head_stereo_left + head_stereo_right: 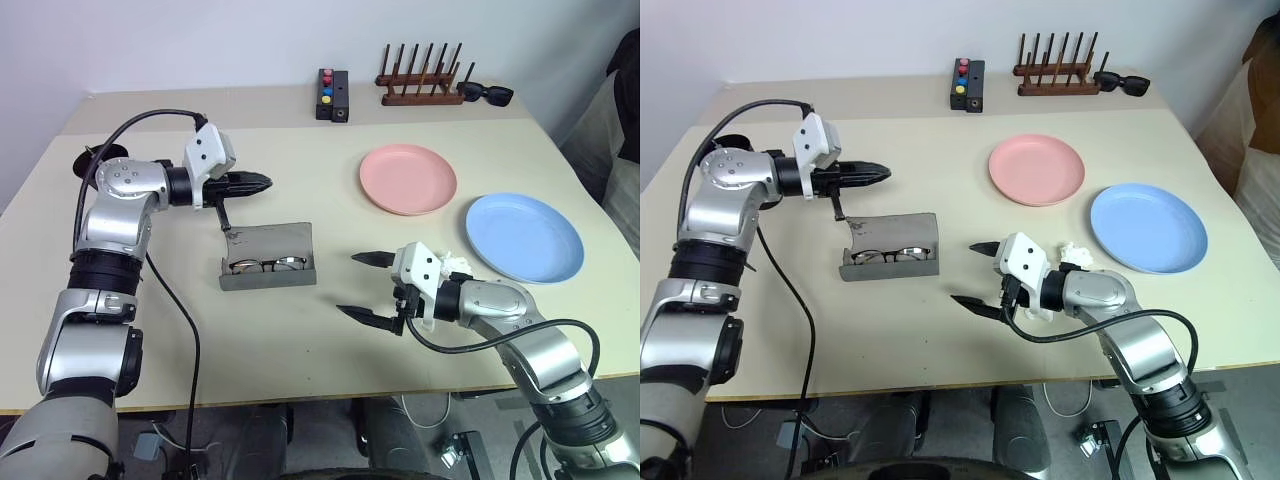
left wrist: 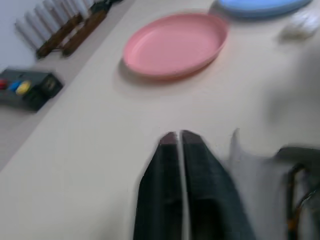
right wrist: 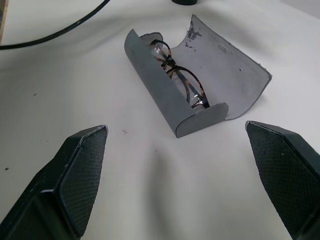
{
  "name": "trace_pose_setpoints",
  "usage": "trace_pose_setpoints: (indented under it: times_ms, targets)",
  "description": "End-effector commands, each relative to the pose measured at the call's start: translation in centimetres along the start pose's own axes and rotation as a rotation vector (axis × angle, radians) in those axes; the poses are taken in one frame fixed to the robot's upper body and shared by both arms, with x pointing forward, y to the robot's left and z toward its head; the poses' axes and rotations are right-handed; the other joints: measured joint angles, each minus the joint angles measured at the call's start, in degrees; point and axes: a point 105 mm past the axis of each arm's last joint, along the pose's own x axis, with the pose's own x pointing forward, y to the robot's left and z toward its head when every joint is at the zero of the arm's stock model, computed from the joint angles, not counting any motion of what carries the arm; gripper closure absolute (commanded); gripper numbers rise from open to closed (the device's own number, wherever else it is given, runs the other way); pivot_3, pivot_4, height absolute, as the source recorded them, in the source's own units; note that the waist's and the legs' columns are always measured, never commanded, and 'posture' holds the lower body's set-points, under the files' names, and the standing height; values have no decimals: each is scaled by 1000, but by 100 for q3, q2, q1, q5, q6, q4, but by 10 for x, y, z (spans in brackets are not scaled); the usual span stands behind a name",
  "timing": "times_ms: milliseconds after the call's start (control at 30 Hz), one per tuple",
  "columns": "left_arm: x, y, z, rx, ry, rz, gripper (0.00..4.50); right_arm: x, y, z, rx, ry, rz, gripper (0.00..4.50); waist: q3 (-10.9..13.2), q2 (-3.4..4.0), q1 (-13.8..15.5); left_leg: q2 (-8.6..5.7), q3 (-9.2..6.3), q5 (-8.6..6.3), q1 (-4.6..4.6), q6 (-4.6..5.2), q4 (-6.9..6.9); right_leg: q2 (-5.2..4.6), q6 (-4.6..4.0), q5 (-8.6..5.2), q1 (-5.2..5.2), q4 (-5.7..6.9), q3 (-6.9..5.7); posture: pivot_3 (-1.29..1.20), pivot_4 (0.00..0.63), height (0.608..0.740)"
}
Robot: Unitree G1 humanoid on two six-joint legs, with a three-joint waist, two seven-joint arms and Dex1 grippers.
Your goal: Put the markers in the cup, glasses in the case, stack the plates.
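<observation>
Resting inside the open grey case [image 1: 268, 259], the glasses [image 1: 266, 265] await lid-closing; left hand [image 1: 262, 183] pinched together and empty above, right hand [image 1: 366, 285] spread wide nearby

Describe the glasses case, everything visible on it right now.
The glasses case is a matte grey, rectangular hinged shell with rounded ends, lying open on the table between the two arms. Its lid leans back, the inner face scuffed near one corner. The glasses, thin dark frame with clear lenses, lie folded in the base trough. Neither gripper touches it: the left gripper hangs shut above its far corner, the right gripper stands open beside it.
</observation>
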Motion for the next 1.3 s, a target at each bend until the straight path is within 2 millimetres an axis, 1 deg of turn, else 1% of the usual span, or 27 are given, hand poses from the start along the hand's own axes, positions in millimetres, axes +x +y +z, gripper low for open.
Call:
trace_pose_setpoints:
  times_ms: [33,200,300,400,633,767,867,967,1033,1100,1167,1200,1300]
  targets:
    - [2,0,-9,31,34,29,4463,2,-4,10,-47,-34,-16,0,0,-1,16,0,0,0,-2,0,1,0,0,0,0,0,0,0,150,739]
    - [10,-20,-26,32,81,-24,4463,4,-6,11,-56,-38,-19,0,0,-1,35,-1,-1,0,-7,0,5,-1,-8,6,0,-2,-1,0,150,739]
    - [10,-27,-30,22,94,-55,4463,4,-6,11,-55,-40,-19,0,1,-2,32,-1,-1,0,-7,0,5,0,-9,6,0,-2,-1,0,150,739]
    - [3,-39,-30,-24,77,-135,4463,4,-6,11,-53,-41,-20,0,1,-2,9,-1,-1,0,-6,0,5,-1,-9,6,0,-2,0,0,150,739]
    - [-16,-56,-26,-83,76,-249,4463,4,-6,11,-49,-40,-20,0,0,-1,5,0,-1,0,-4,0,3,0,-9,5,0,0,0,0,150,739]
    - [-18,-71,-31,-109,93,-299,4463,6,-7,11,-53,-44,-19,0,0,-1,12,0,-1,0,-4,0,3,-1,-10,5,0,-1,0,0,150,739]
    - [-17,-82,-36,-117,114,-321,4463,7,-14,13,-63,-51,-52,0,0,-1,19,0,-1,0,-4,0,4,-1,-11,5,0,-1,1,0,150,739]
    - [-18,-89,-38,-118,118,-330,4463,6,-29,9,-98,-5,-122,0,0,0,19,0,0,0,-4,0,3,-1,-11,5,0,-2,1,0,150,739]
    - [-18,-86,-36,-117,103,-302,4463,5,-43,4,-142,33,-194,0,0,0,20,0,0,0,-3,0,3,-1,-11,5,0,-1,1,0,150,739]
    - [-14,-73,-13,-142,-22,-219,4463,1,-74,-1,-201,82,-357,0,0,0,19,0,0,0,-3,0,3,-1,-11,5,0,-1,1,0,150,739]
    - [-12,-66,12,-183,-157,-162,4463,-3,-98,-6,-220,123,-472,0,1,-2,26,0,1,0,-5,0,5,-1,-12,5,0,-2,1,0,150,739]
    - [-12,-68,21,-197,-202,-163,4463,-4,-104,-9,-235,147,-499,0,1,-3,29,0,0,0,-7,-1,6,-2,-12,6,0,-2,0,0,150,739]
    - [-10,-96,41,-208,-280,-224,4463,-7,-124,-22,-312,243,-571,0,0,0,3,0,0,0,-8,-1,1,-3,-12,6,-4,-4,2,0,150,739]
